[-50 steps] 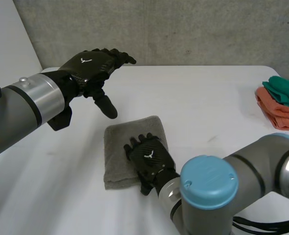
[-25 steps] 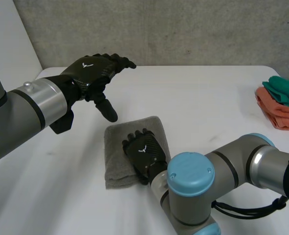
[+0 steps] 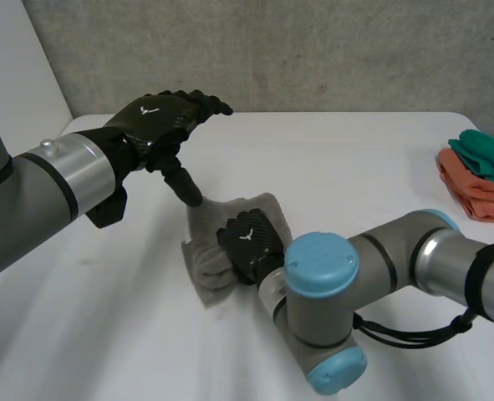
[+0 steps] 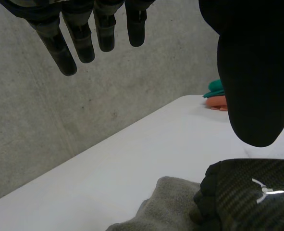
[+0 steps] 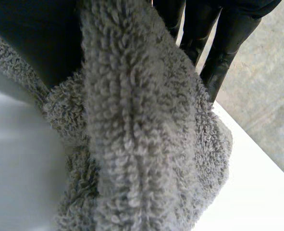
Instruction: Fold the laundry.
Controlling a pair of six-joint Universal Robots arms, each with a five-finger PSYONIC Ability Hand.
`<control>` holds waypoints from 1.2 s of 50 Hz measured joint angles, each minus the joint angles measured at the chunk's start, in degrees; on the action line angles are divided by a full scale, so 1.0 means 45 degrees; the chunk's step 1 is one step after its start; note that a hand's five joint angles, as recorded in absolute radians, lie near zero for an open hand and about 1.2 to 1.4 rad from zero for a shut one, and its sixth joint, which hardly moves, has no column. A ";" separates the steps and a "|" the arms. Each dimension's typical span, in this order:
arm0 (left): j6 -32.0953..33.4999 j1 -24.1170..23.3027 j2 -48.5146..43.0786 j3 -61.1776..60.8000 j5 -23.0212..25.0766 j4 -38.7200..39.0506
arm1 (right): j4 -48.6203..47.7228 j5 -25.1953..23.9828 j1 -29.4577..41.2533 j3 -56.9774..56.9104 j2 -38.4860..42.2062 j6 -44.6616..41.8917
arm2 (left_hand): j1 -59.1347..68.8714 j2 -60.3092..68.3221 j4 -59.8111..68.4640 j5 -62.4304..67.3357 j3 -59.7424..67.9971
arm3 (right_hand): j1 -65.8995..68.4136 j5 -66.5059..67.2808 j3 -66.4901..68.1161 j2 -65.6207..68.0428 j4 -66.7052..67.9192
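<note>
A grey towel (image 3: 206, 251) lies bunched in the middle of the white table (image 3: 355, 159). My right hand (image 3: 251, 241) sits on top of it, fingers curled into the cloth. In the right wrist view a thick fold of the towel (image 5: 142, 144) is pinched between the fingers (image 5: 218, 43) and the thumb. My left hand (image 3: 159, 117) hovers open above the table, just behind and to the left of the towel, touching nothing. In the left wrist view its fingers (image 4: 84, 38) hang straight above the towel (image 4: 170, 207) and the right hand (image 4: 252, 197).
A stack of folded cloths, teal on orange (image 3: 481, 171), lies at the table's right edge, also seen far off as the folded stack (image 4: 216, 96) in the left wrist view. A grey wall runs behind the table.
My right hand went from lying flat on the folded towel to curling its fingers into it, crumpling the cloth and dragging it slightly. The left hand barely moved.
</note>
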 measured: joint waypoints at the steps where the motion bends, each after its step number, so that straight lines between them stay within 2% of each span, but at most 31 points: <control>1: -0.0012 0.0004 0.0000 0.0000 0.0002 0.0002 | 0.0122 -0.0015 -0.0089 0.0001 -0.0036 0.0003 | 0.0000 0.0000 0.0000 0.0000 0.0000 | 0.0002 0.0000 0.0000 0.0001 -0.0001; 3: -0.0029 0.0010 -0.0001 0.0000 0.0004 0.0005 | 0.0297 -0.0043 -0.0216 0.0007 -0.0087 0.0005 | 0.0000 0.0000 0.0000 0.0000 -0.0001 | 0.0002 0.0000 0.0000 0.0001 -0.0001; 11: -0.0062 0.0018 -0.0001 0.0011 0.0007 0.0012 | 0.1717 -0.0738 -0.2343 0.0466 -0.0697 -0.0128 | 0.0000 0.0000 0.0000 0.0000 0.0000 | 0.0002 0.0001 0.0000 0.0001 -0.0001; 12: -0.0063 0.0018 -0.0001 0.0010 0.0007 0.0012 | 0.1904 -0.1096 -0.3200 0.0751 -0.0968 -0.0299 | 0.0000 0.0000 0.0000 0.0000 0.0000 | 0.0001 0.0001 0.0000 0.0000 0.0000; 19: -0.0063 0.0022 0.0000 0.0002 0.0007 0.0015 | 0.2004 -0.2231 -0.6185 0.1589 -0.1947 -0.1556 | 0.0000 0.0000 0.0000 0.0000 -0.0001 | 0.0197 0.0027 0.0102 0.0000 0.0000; 23: -0.0062 0.0026 -0.0001 0.0001 0.0006 0.0015 | 0.1973 -0.2704 -0.7170 0.1639 -0.2124 -0.2251 | 0.0001 0.0000 0.0000 0.0000 0.0000 | 0.0197 0.0090 0.0142 0.0000 0.0001; 24: -0.0062 0.0028 -0.0001 0.0000 0.0005 0.0014 | 0.1939 -0.3134 -0.7707 0.1550 -0.2144 -0.2773 | 0.0000 0.0000 0.0000 0.0000 -0.0001 | 0.0197 0.0090 0.0142 0.0000 0.0001; 27: -0.0061 0.0031 0.0000 0.0000 0.0005 0.0019 | 0.1906 -0.3566 -0.8059 0.1371 -0.2097 -0.3198 | 0.0000 0.0000 0.0000 0.0000 -0.0001 | 0.0197 0.0109 0.0155 0.0000 0.0011; 30: -0.0061 0.0043 0.0000 0.0000 0.0001 0.0023 | 0.1832 -0.4558 -0.8613 0.0574 -0.1841 -0.3822 | 0.0000 0.0000 0.0000 0.0001 0.0000 | 0.0197 0.0109 0.0157 0.0000 0.0073; 34: -0.0061 0.0052 -0.0001 0.0000 -0.0006 0.0029 | 0.1728 -0.5179 -0.9167 -0.0959 -0.1576 -0.3789 | 0.0000 0.0000 0.0000 0.0000 0.0000 | 0.0200 0.0109 0.0157 0.0000 0.0073; 42: -0.0061 0.0049 0.0000 -0.0002 -0.0027 0.0040 | 0.0947 -0.5362 -1.0212 -0.5650 -0.1034 -0.1723 | 0.0000 0.0000 0.0000 0.0000 0.0000 | 0.0201 0.0109 0.0157 0.0000 0.0163; 49: -0.0146 0.0049 0.0000 -0.0135 -0.0046 0.0250 | 0.0683 -0.5382 -1.1289 -0.9717 0.0207 -0.0216 | 0.0000 0.0000 0.0000 0.0002 0.0000 | 0.0201 0.0241 0.0258 0.0000 0.0185; 54: -0.0330 0.0054 -0.0001 -0.0263 -0.0047 0.0479 | 0.0967 -0.5704 -1.1871 -1.0554 0.0930 -0.0121 | 0.0000 0.0000 0.0000 0.0000 0.0000 | 0.0201 0.0281 0.0316 0.0000 0.0185; 60: -0.0570 0.0052 -0.0005 -0.0370 -0.0027 0.0639 | 0.1105 -0.6385 -1.2778 -0.9605 0.1531 -0.0324 | 0.0000 0.0000 -0.0002 0.0000 -0.0001 | 0.0191 0.0281 0.0320 0.0000 0.0185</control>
